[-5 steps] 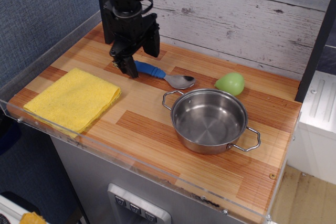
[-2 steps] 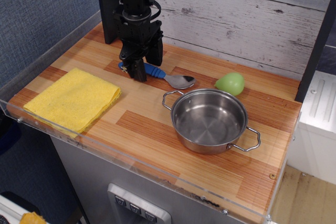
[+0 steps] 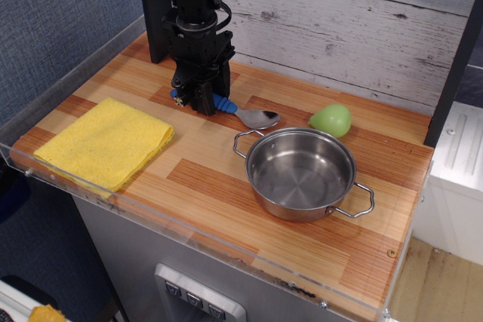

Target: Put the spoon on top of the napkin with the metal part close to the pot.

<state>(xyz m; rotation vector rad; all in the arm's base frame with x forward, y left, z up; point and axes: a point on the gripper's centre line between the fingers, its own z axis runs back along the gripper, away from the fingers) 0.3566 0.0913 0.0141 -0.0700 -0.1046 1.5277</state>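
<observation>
Here the claw (image 3: 201,100) sat low over the blue handle of the spoon (image 3: 240,111), its fingers straddling the handle and hiding most of it; whether they were clamped on it could not be told. The spoon lay flat on the bench (image 3: 226,186), its metal part (image 3: 258,118) sticking out to the right of the claw, near the pot (image 3: 301,173). The napkin (image 3: 106,142) lay well apart to the left. A light-green object (image 3: 330,120) sat behind the pot.

Shiny steel pot (image 3: 300,174); soft yellow cloth napkin (image 3: 106,142); glossy metal part (image 3: 257,118) on ribbed blue plastic spoon (image 3: 240,111); varnished wood table (image 3: 226,194); matt black gripper (image 3: 198,100).
</observation>
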